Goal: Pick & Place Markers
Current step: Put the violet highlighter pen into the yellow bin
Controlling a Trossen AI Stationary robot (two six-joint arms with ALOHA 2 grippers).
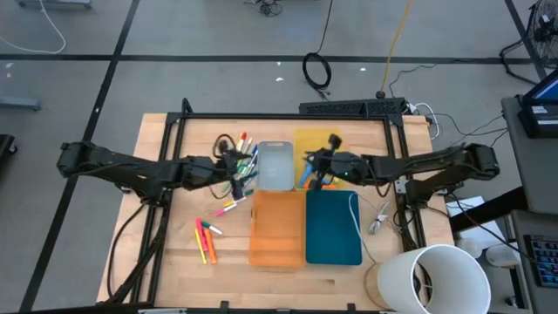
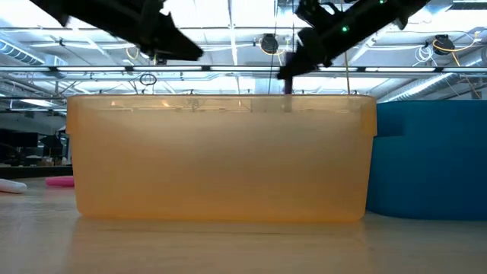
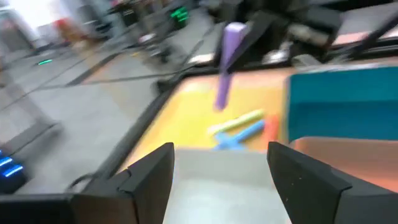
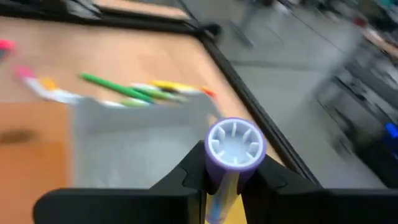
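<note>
From where I stand, the right gripper [image 4: 229,180] is clamped on a purple marker [image 4: 235,149], held nearly upright above the yellow tray [image 1: 307,144], with the cap end up between the two dark fingers. The left gripper [image 3: 221,168] hangs with its fingers spread and nothing between them, over the loose markers just left of the grey tray [image 1: 276,166]. The rest of the markers lie scattered: a bunch [image 1: 241,161] on the wood just beside the grey tray's left edge, a few more [image 1: 206,240] nearer the table's front, and a yellow and a blue one [image 3: 239,127] already lying in the yellow tray. These look like light, stiff plastic sticks, smooth and round, so I'd guess they roll easily and could twist in a pinch. Taking one across its middle, fingers square to the barrel, seems the safest hold; a grip near the end, as on the purple one, may let it swing.
</note>
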